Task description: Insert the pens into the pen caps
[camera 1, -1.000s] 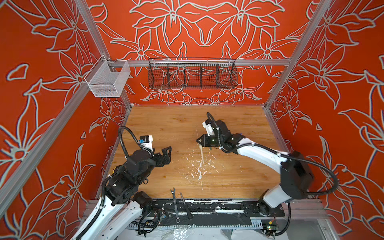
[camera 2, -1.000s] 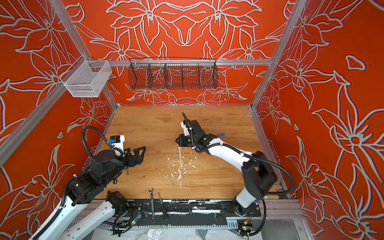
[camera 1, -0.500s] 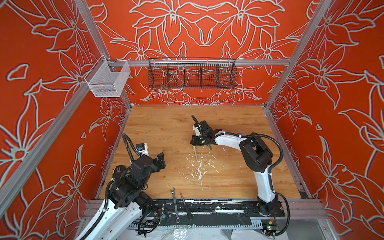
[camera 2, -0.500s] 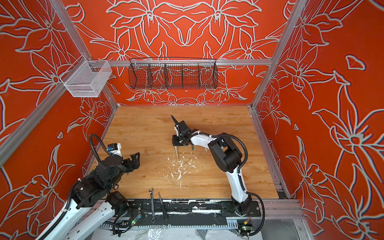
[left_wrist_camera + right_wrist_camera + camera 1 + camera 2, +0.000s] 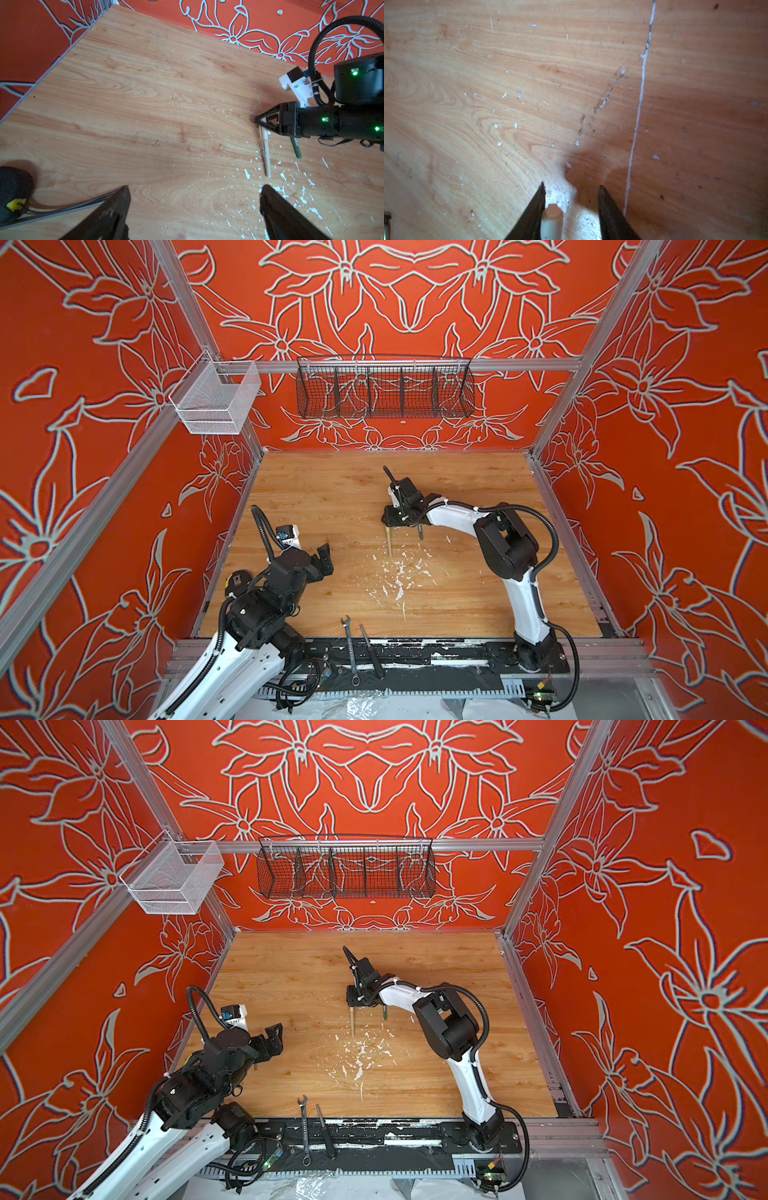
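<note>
The right end effector (image 5: pixel 571 185) is seen partly open, low over the worktop (image 5: pixel 316 497). The blunt end of the tan pen (image 5: pixel 552 220) is caught between its jaws, touching one finger (image 5: pixel 533 214), with a gap left to the other. The pen's long axis is laid from there toward the patch of white flecks (image 5: pixel 399 572), its free end just reaching them. Which end bears the tip cannot be told. The green pen (image 5: pixel 420 532) is set just beside it, near-parallel, also aimed at the flecks and partly covered by the arm. The left end effector (image 5: pixel 195 187) is held wide, off to the side of the flecks, only worktop and a few stray flecks seen between its fingers.
</note>
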Motion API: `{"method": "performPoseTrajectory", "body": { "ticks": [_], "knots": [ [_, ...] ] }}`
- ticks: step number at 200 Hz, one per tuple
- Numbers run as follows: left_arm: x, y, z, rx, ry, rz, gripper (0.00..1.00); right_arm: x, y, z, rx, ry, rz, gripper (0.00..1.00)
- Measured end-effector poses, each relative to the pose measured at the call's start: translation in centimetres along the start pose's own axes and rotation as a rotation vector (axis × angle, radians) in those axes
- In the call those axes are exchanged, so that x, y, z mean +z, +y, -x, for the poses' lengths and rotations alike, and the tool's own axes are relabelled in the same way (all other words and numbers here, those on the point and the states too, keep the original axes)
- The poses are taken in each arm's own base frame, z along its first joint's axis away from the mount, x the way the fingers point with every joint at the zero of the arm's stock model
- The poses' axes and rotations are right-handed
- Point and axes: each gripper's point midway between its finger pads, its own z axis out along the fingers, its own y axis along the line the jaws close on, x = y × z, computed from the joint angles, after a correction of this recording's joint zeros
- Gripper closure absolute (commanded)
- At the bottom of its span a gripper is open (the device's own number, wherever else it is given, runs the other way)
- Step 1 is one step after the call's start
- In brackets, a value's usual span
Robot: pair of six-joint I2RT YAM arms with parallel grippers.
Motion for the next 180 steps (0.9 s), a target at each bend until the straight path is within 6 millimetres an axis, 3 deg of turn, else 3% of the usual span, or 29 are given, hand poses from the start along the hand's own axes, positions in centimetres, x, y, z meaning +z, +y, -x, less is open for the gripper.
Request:
{"method": "performPoseTrajectory", "body": {
  "ticks": [54, 78, 100, 143, 180],
  "knots": [
    [0.6, -0.1, 0.1, 0.024, 0.003, 0.022, 0.03, -0.6, -1.2, 0.4, -0.028, 0.008, -0.079, 0.41],
    [1.0, -1.6, -0.1, 0.035, 0.006, -0.056, 0.03, -0.8, -1.5, 0.0, -0.017, 0.032, -0.072, 0.39],
    [2.5, -3.7, -2.0, 0.052, 0.076, -0.151, 0.02, -1.5, -1.3, -0.5, 0.006, 0.051, -0.035, 0.36],
    [6.0, -6.3, -6.9, 0.082, 0.254, -0.240, 0.20, -3.4, -0.5, 0.5, 0.067, 0.033, 0.076, 0.35],
    [7.1, -9.1, -7.1, 0.088, 0.268, -0.349, 0.12, -3.4, -1.5, -0.7, 0.116, 0.064, 0.113, 0.35]
  ]
}}
